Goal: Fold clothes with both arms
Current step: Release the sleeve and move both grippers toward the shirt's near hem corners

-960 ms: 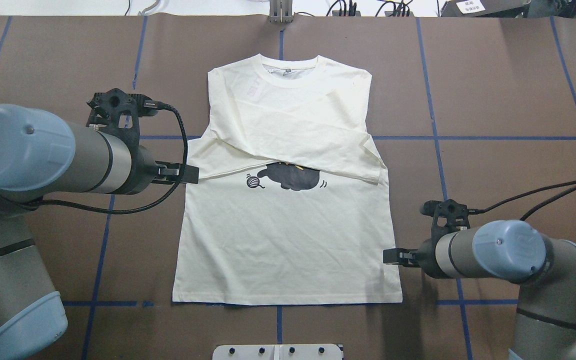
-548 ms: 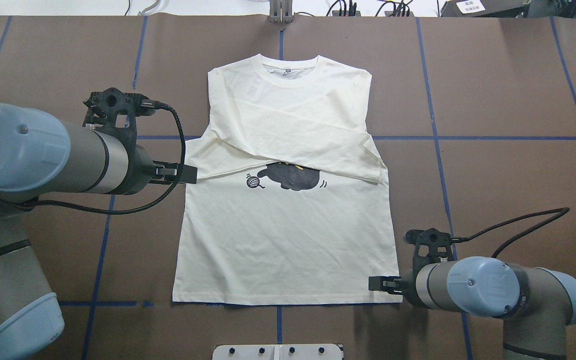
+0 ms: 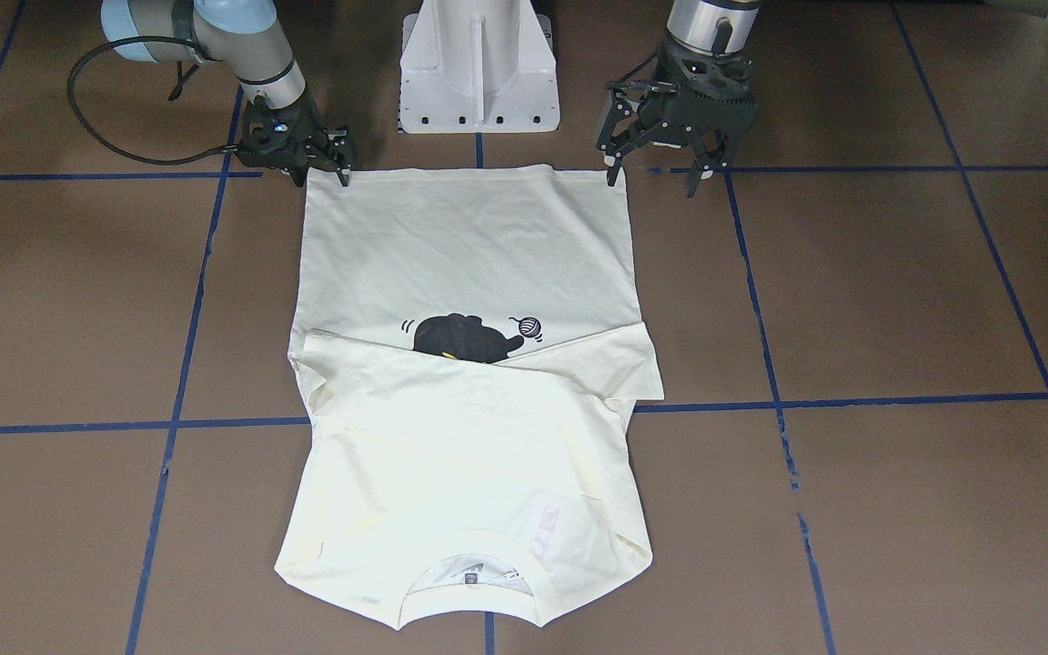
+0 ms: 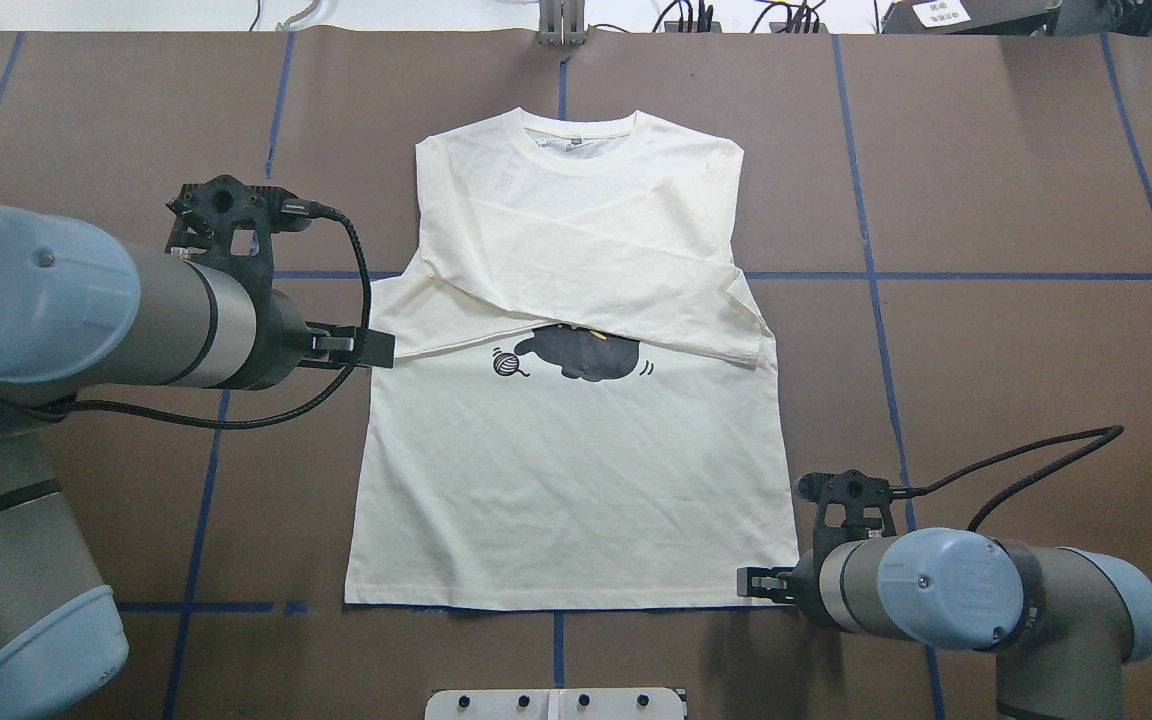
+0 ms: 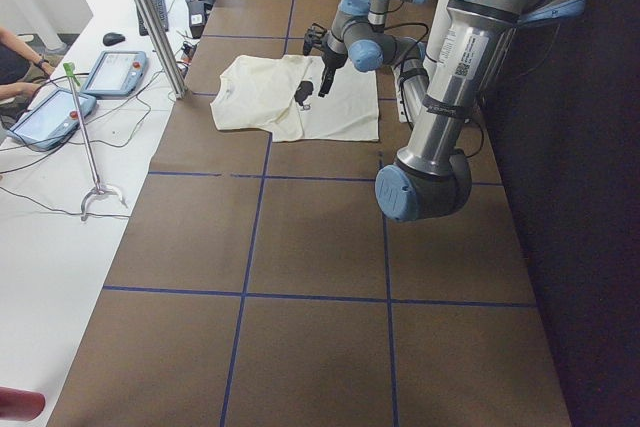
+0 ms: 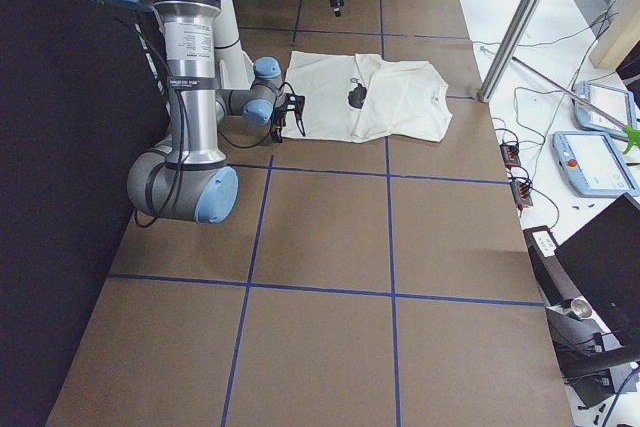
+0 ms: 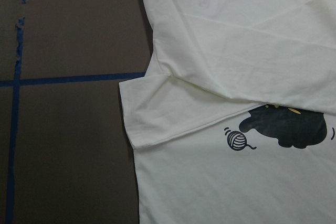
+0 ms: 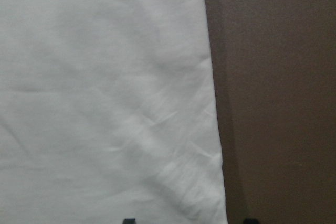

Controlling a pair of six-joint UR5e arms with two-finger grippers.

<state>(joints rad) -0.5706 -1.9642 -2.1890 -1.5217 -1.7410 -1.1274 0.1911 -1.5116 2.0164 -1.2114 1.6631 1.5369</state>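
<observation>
The cream T-shirt (image 4: 576, 470) lies flat on the table, print side up, collar at the far side. Both sleeves are folded across the chest and cover the top of the black cat print (image 4: 581, 355); the yarn ball (image 4: 505, 364) shows. My right gripper (image 4: 751, 582) is low at the shirt's near right hem corner, open, and its fingertips (image 8: 128, 220) straddle the shirt's side edge (image 8: 212, 103). It also shows in the front-facing view (image 3: 322, 173). My left gripper (image 3: 656, 173) is open and empty, held high beside the shirt's left edge (image 4: 376, 348).
The white pedestal (image 3: 478, 64) stands just in front of the shirt's hem. Blue tape lines (image 4: 936, 276) cross the brown table. A metal post (image 5: 150, 17) and the operators' tablets (image 5: 115, 72) are beyond the table's far edge.
My right arm has moved from the shirt's right side edge towards me and down to the near right hem corner. My left arm has barely moved.
</observation>
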